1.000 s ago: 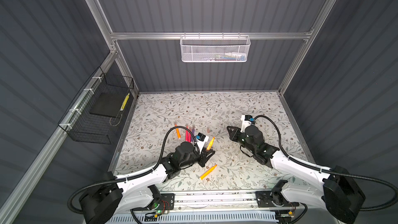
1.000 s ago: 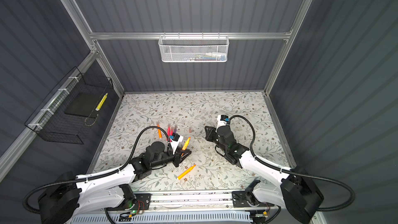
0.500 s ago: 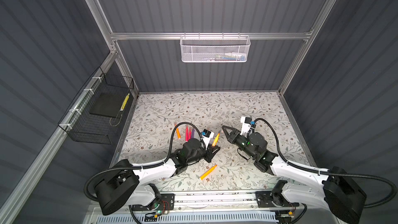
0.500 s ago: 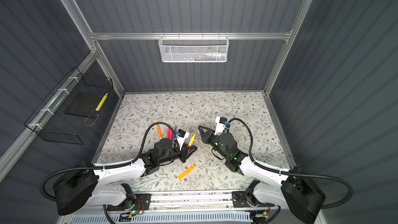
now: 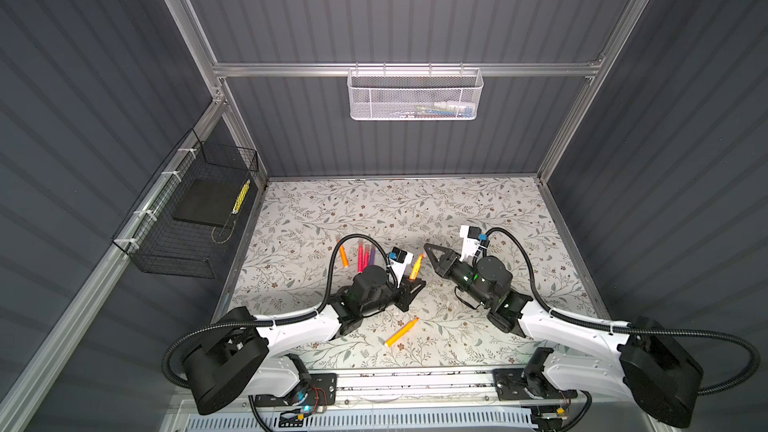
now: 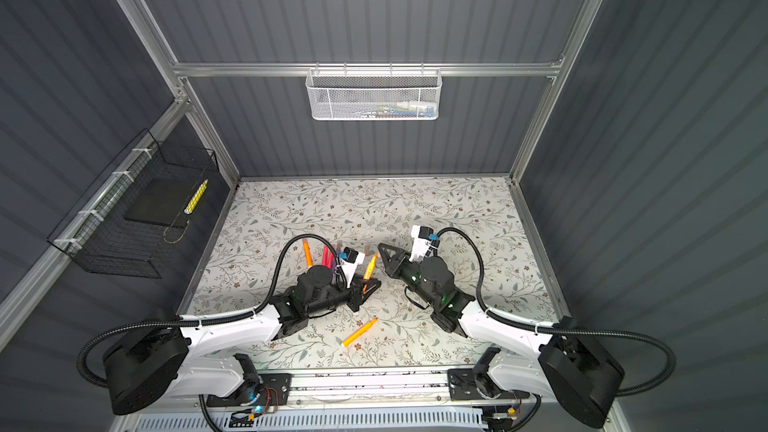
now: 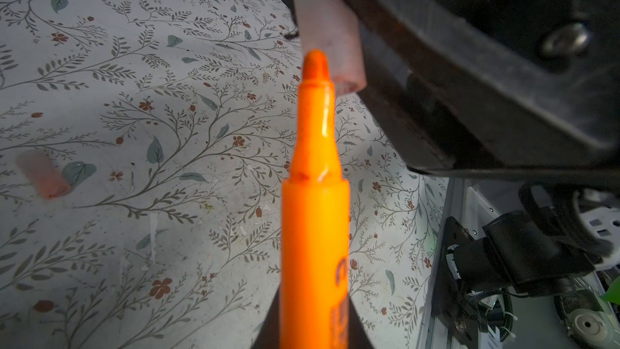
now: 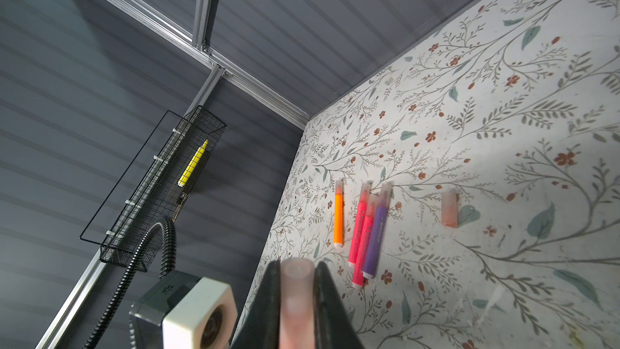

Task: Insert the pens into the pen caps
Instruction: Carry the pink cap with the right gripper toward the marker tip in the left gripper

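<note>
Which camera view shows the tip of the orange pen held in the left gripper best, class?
The left wrist view: the held orange pen fills the frame, its tip sharp near the cap. In both top views the pen is a small sliver. The right wrist view misses it.

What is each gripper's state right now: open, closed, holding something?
Left gripper: closed, holding an orange pen.
Right gripper: closed, holding a translucent pen cap.
</note>
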`<state>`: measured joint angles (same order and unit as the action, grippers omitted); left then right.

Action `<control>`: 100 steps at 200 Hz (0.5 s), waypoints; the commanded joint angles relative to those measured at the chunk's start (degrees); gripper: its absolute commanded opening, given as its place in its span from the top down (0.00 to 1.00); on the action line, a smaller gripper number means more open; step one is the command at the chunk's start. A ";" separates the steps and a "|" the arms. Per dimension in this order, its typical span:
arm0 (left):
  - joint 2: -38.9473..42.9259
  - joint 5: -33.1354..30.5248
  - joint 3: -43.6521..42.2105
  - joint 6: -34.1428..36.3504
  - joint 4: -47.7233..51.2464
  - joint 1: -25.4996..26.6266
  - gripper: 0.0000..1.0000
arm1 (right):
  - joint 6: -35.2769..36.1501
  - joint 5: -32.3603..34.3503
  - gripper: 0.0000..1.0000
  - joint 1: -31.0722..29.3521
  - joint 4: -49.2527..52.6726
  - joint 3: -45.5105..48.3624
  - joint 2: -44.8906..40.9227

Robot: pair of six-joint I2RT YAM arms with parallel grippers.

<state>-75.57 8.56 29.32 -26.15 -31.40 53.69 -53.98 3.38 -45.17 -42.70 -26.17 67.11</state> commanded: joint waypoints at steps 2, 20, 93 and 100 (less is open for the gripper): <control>0.11 0.24 0.87 -0.39 -1.81 0.39 1.00 | 1.79 2.13 1.00 -0.29 0.82 -2.04 -1.14; 0.41 0.35 0.46 -0.50 -2.08 0.36 1.00 | 2.42 3.42 1.00 -0.27 1.42 -2.08 -1.83; -0.10 1.21 0.56 -0.22 -2.59 0.43 1.00 | 2.72 2.16 1.00 -0.86 1.57 -3.88 -0.14; -0.28 1.34 0.58 -0.24 -2.61 0.37 1.00 | 2.83 2.08 1.00 -1.05 1.48 -4.17 0.36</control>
<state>-75.55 8.82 29.32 -26.15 -32.56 53.71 -52.36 5.98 -45.39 -40.93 -28.25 66.17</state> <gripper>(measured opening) 0.168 0.164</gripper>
